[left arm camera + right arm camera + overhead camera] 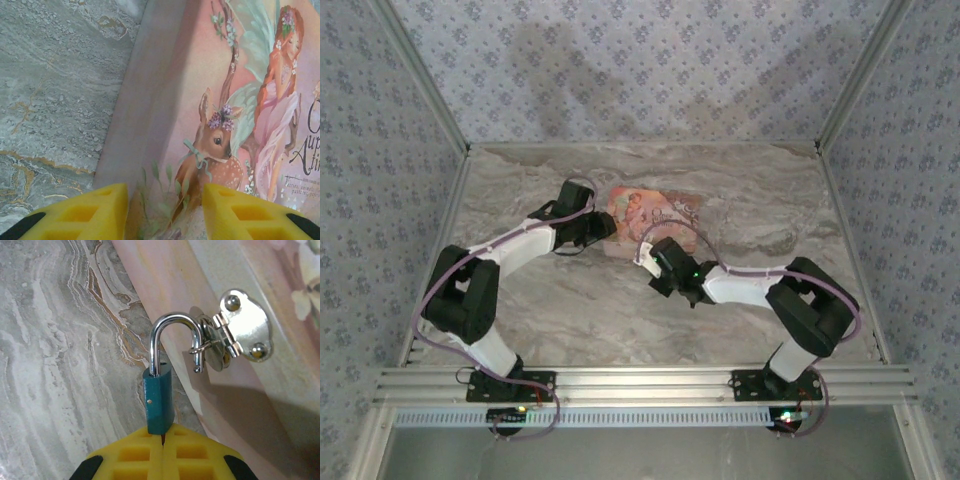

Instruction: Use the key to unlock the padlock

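Padlock (159,400): blue body, shackle (172,322) hooked through the clasp (240,332) on the pink box (165,90), free end out of the body. Right gripper (162,440): pinching the key in the body's lower end. Left gripper (165,200): fingers spread astride the box edge, likely bracing it.

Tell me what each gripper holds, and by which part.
Right gripper: the key, pinched by its head, in the bottom end of the padlock's blue body. Left gripper: open over the pink box's edge, gripping nothing.
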Robot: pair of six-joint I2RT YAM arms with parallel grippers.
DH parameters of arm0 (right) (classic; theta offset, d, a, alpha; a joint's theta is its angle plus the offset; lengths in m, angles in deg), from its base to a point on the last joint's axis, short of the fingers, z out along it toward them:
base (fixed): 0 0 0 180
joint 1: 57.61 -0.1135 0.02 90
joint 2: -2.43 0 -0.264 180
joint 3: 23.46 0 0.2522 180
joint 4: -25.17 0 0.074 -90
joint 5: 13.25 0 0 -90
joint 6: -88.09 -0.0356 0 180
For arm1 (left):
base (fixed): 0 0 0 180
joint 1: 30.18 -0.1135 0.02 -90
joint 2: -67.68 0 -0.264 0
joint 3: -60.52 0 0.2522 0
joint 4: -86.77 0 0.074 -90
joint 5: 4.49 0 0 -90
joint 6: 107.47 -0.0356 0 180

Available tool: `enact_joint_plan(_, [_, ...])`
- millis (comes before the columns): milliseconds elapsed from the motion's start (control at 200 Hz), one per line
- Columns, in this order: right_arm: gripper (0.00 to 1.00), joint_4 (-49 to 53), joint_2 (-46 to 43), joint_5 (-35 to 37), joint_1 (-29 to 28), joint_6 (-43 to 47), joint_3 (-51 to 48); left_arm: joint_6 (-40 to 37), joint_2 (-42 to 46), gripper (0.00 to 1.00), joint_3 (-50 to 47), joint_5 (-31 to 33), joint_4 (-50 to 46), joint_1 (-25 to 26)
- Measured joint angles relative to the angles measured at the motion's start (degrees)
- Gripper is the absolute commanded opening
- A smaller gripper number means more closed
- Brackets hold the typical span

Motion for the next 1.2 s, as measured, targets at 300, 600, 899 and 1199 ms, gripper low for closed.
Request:
enact_joint_plan(300, [0.0,1.18,2.29,1.27,-1.2,4.68,2.95,0.02,-0.02,0.43,0.0,0.02,0.35,-0.61])
enact_joint_plan(600, [0.0,1.11,2.64,0.55,-2.99,6.49,5.42,0.2,-0.02,0.43,0.0,-0.22,0.44,-0.5])
enact_joint_plan(899, [0.0,1.49,-0.74,0.68,-5.81,4.85,3.1,0.59,2.93,0.46,-1.01,0.26,0.39,-0.72])
enact_joint_plan(1199, [0.0,3.13,-9.88,2.05,-7.1,-0.04,-1.25,1.07,12.57,0.48,-6.71,1.57,0.44,-1.03])
